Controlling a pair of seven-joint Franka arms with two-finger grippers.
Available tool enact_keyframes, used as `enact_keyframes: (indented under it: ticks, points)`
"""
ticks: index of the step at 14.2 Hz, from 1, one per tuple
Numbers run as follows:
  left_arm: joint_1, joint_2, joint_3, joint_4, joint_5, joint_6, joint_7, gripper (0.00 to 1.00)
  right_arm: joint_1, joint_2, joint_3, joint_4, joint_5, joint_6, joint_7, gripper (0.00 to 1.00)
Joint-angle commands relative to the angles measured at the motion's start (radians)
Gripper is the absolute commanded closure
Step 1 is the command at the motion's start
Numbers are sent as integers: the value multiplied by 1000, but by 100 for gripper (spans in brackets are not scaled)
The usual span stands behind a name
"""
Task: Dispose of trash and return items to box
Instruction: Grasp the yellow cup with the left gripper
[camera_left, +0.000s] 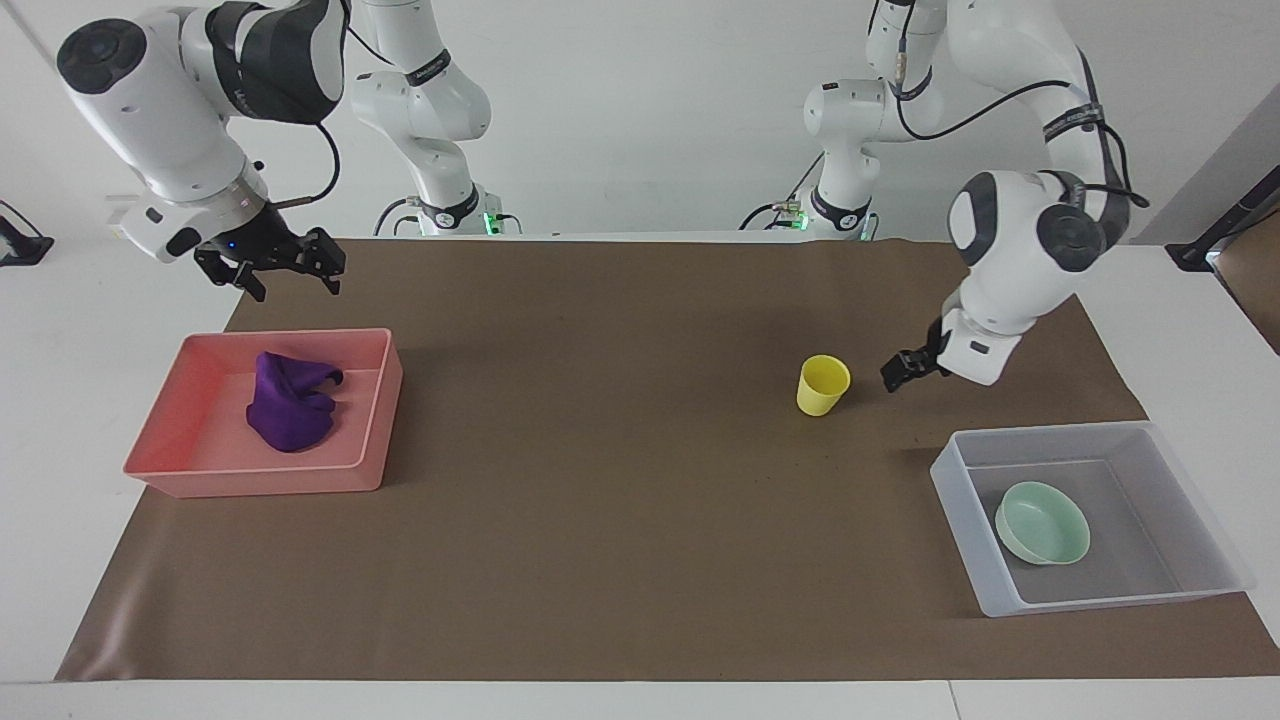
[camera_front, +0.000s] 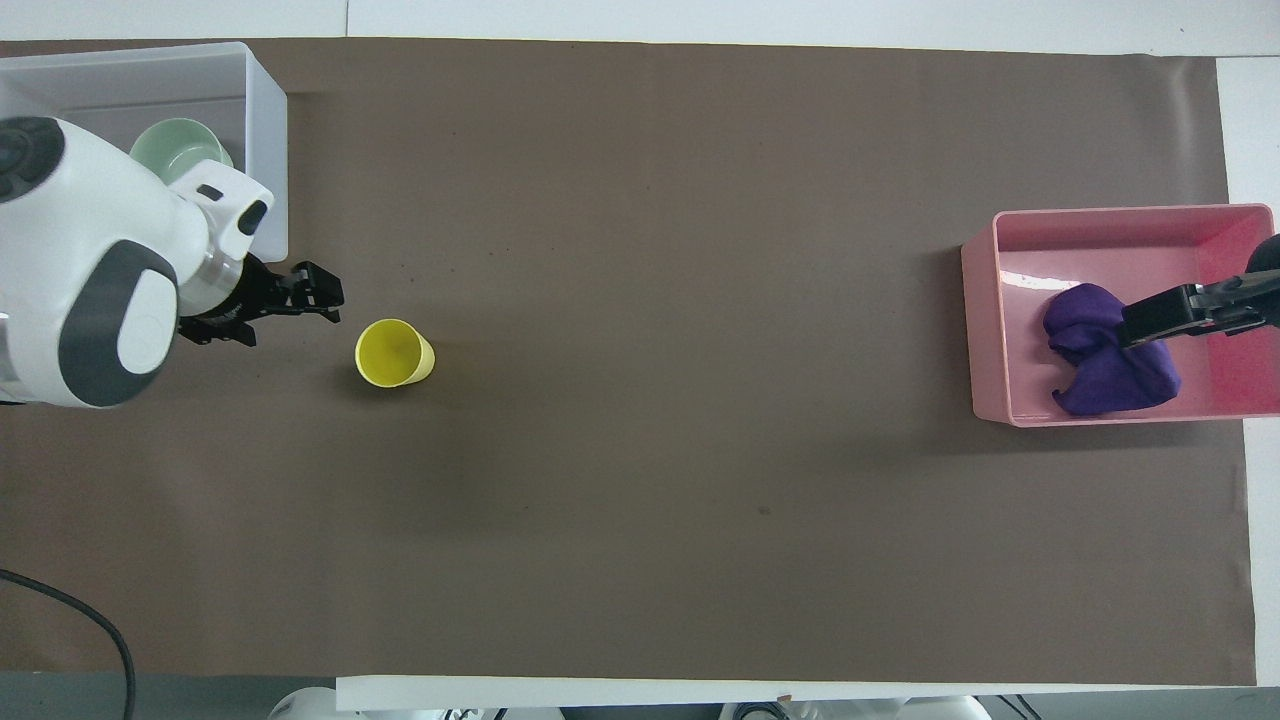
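The purple cloth wad (camera_left: 290, 405) lies in the pink tray (camera_left: 250, 478); in the overhead view the cloth (camera_front: 1100, 370) shows there too. My right gripper (camera_left: 288, 278) is open and empty, raised above the tray; it also shows in the overhead view (camera_front: 1165, 318). The mint-green bowl (camera_left: 1043, 522) sits in the translucent box (camera_left: 962, 500). The yellow cup (camera_left: 823, 385) stands upright on the mat. My left gripper (camera_left: 900, 372) is open and empty, low over the mat beside the cup, toward the left arm's end; it also shows in the overhead view (camera_front: 318, 297).
A brown mat (camera_left: 600, 500) covers the table. In the overhead view the left arm's wrist hides part of the bowl (camera_front: 180, 155) and of the box (camera_front: 268, 150). The yellow cup (camera_front: 393, 352) stands apart from both containers.
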Motion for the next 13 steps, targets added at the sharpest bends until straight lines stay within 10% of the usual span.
enact_keyframes:
  ticks: [1, 3, 4, 5, 6, 13]
  points:
    - [-65, -122, 16, -238, 7, 175, -74, 0, 7, 27, 6, 132, 18, -149, 14, 0]
    - [-81, -148, 14, -303, 7, 232, -88, 1, 20, -11, 6, 134, 23, -203, 14, 0]
    - [-85, -143, 14, -307, 7, 233, -95, 20, 20, -36, 6, 120, 24, -222, 15, 0]
    - [-101, -140, 16, -309, 7, 235, -124, 81, 23, -38, 6, 122, 25, -222, 15, 0]
    - [-102, -137, 16, -309, 7, 236, -132, 97, 21, -42, 4, 122, 29, -225, 12, 0]
    - [-130, -130, 16, -288, 7, 249, -172, 100, 18, -53, 2, 119, 52, -233, 3, 0]
